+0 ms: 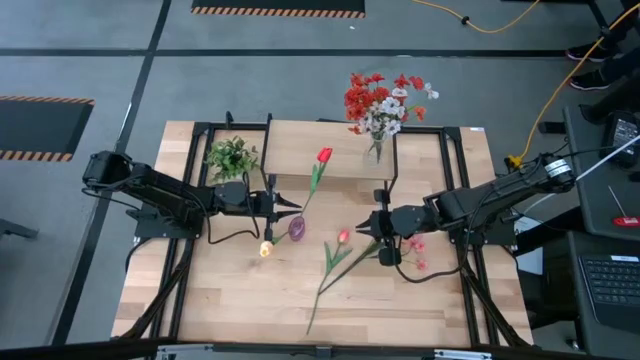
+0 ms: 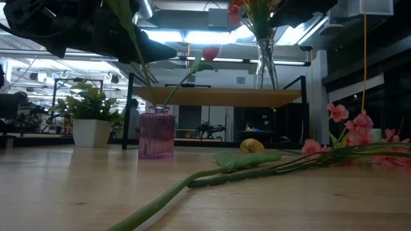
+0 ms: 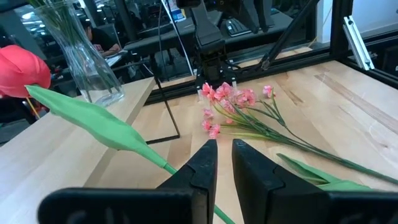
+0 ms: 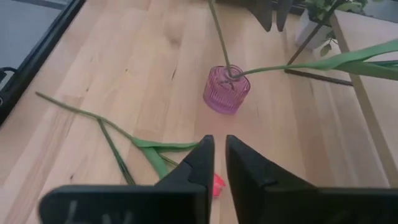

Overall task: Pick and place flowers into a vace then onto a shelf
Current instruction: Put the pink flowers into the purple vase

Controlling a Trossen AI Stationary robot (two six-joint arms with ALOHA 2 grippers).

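1. Left gripper (image 1: 290,207) hovers above the pink ribbed vase (image 1: 297,229) at mid-desk (image 1: 230,290); its fingers (image 3: 202,165) stand slightly apart, and a green stem passes just by them. Whether they pinch the stem cannot be told.
2. Red tulip (image 1: 324,156): stem in the pink vase, bloom leaning over the shelf (image 1: 300,150).
3. Yellow tulip (image 1: 266,249) has its stem in the same vase; its bloom is up in the air, leaning left.
4. Right gripper (image 1: 378,226) hovers over a pink-red tulip (image 1: 343,237) lying flat on the desk; fingers (image 4: 200,163) narrowly apart, holding nothing.
5. Pink spray (image 1: 416,252) lies on the desk near the right gripper.
6. Clear glass vase (image 1: 376,150) with a red-and-white bouquet (image 1: 382,100) stands on the shelf.
7. Potted green plant (image 1: 232,158) stands at the shelf's left end.
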